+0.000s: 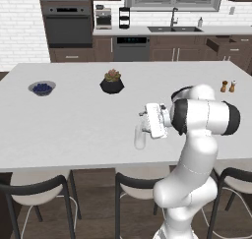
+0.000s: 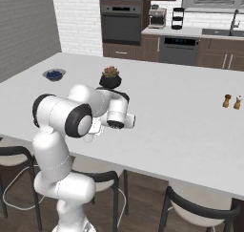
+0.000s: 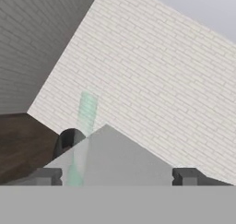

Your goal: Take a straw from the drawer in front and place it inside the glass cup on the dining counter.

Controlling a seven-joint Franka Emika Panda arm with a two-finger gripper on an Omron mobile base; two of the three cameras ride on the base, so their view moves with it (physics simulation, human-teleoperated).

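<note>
The glass cup stands upright near the front edge of the white dining counter. My gripper hovers just above and beside the cup's rim, turned sideways. In the hand view the two fingertips stand far apart, so the gripper is open with nothing between them. There the cup shows as a faint greenish column left of centre. I cannot make out the straw in any view. The dark brown drawer stands pulled open in the far cabinets at the back right.
On the counter sit a potted plant, a bowl of blueberries and salt and pepper shakers. Dark stools line the near edge under the counter. Oven, sink and worktop run along the back wall.
</note>
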